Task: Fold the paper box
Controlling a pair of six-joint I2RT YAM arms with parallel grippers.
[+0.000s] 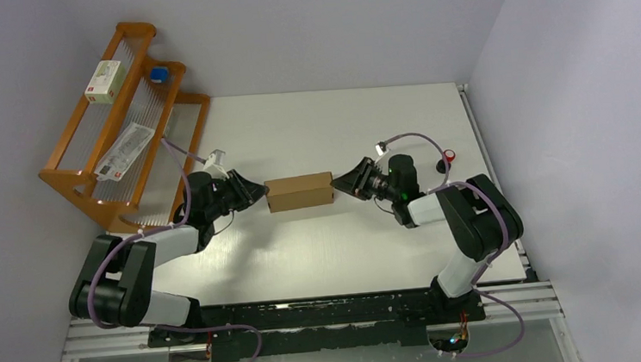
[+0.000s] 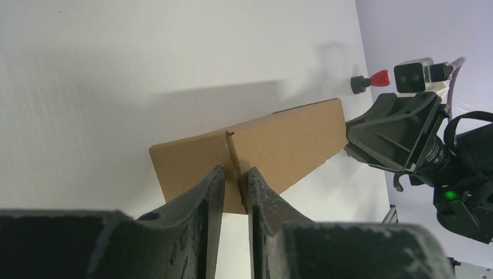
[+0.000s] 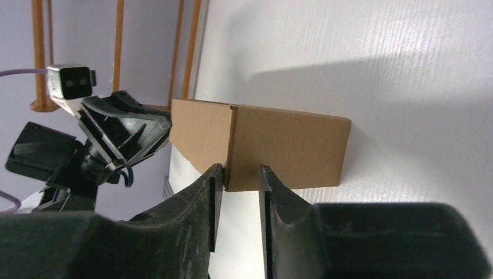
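- Top external view shows the box [image 1: 299,192] raised above the table [image 1: 356,126] as a small brown block, midway between the two arms.
- Left gripper [image 1: 258,194] meets one end. In the left wrist view its jaws are almost pressed together, pinching a thin upright edge of cardboard there.
- Right gripper [image 1: 340,183] meets the other end. Its jaws stand slightly spread around a corner seam, and I cannot tell whether they clamp it.
- Corrugated cardboard like this is likely light and fairly stiff, but it creases under a hard pinch and may slide on the smooth table.
- Best hold, in my judgement, is on flap edges or end walls near the fold lines, with one gripper bracing while the other presses.
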